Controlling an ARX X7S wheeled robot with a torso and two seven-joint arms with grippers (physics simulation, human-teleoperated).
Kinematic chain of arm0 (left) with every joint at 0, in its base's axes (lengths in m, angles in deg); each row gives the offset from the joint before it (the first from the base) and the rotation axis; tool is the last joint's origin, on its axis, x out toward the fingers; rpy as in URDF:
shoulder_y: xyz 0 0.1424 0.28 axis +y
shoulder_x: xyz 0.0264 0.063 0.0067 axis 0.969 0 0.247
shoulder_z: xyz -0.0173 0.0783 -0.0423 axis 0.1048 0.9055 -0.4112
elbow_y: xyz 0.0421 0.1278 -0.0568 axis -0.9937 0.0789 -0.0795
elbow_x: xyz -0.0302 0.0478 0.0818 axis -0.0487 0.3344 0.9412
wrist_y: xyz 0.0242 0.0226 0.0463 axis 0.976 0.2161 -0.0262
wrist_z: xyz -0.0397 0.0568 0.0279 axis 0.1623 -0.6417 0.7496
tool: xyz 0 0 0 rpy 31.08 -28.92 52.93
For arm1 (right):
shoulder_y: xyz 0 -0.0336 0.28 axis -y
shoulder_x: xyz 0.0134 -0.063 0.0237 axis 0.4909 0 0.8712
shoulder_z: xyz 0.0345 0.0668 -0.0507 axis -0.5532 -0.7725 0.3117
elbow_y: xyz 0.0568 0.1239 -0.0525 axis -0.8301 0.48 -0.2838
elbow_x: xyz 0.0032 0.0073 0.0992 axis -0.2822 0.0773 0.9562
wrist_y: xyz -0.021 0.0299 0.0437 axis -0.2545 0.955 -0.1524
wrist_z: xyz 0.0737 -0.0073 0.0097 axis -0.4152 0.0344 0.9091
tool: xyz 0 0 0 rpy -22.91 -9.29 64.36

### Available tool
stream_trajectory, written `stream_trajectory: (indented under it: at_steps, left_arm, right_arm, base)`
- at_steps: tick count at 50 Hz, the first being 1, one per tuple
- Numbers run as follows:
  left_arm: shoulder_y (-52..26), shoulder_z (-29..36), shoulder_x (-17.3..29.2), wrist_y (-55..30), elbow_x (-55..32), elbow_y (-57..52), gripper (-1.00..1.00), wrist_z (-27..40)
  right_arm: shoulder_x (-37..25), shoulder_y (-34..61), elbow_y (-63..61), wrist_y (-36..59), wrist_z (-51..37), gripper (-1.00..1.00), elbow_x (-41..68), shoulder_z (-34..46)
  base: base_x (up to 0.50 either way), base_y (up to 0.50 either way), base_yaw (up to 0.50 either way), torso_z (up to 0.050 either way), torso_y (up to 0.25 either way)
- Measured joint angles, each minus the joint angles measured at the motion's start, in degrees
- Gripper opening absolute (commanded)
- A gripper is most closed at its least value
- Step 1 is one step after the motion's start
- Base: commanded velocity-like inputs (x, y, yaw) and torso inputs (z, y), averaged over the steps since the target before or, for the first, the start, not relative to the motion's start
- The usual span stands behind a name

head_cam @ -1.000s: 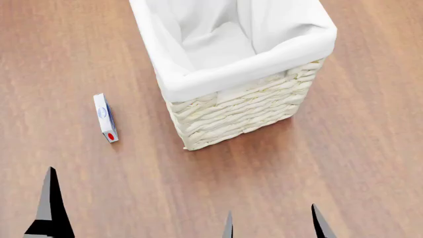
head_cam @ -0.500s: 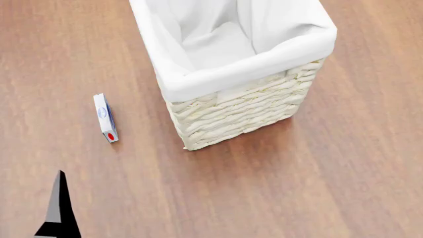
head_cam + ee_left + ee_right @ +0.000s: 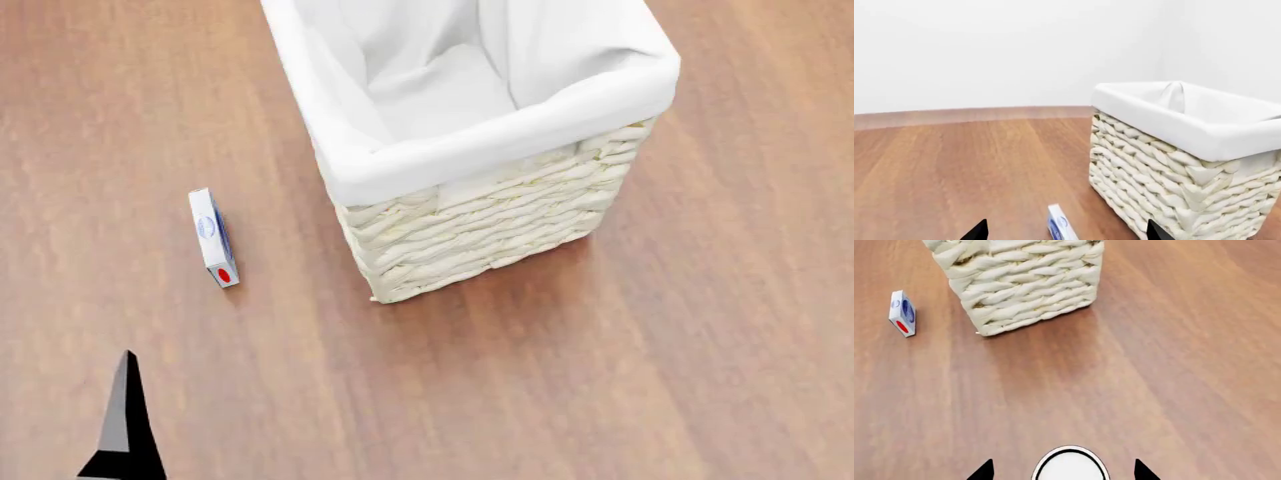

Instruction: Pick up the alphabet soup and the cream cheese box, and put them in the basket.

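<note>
Cheese box (image 3: 214, 238) lies on its edge, long axis near-to-far, just beyond the released left tool (image 3: 1064, 231); basket (image 3: 467, 225) sits right.

The cream cheese box (image 3: 1061, 229) stands on the wooden desk (image 3: 954, 170) between the left claw (image 3: 1066, 234) tips, near the basket (image 3: 1181, 165)

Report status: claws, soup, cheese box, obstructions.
Both claws open, empty. Left claw lined up on cream cheese box, lying clear of basket. Can top between right claw tips, label unseen. Nothing in the way.
</note>
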State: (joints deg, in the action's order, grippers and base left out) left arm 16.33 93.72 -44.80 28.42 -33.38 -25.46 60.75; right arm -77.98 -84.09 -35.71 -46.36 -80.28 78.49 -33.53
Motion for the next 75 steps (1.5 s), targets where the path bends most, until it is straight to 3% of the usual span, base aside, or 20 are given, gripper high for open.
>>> stream_trajectory:
  at_steps: [23,75]
  left_arm:
    - [0.09,-0.08,0.20,0.78,-0.56,1.03,1.00,0.23]
    - [0.28,-0.28,0.88,1.84,-1.07,1.88,1.00,1.27]
  right_arm:
    - [-2.46,-0.58,1.23,-0.87,-3.32,1.00,4.09,0.99]
    - [-1.08,5.91,13.22,-4.66,0.66,1.00,1.80,5.90]
  base:
    - [0.00,0.00,0.00,0.000,0.000]
    - [0.00,0.00,0.00,0.000,0.000]
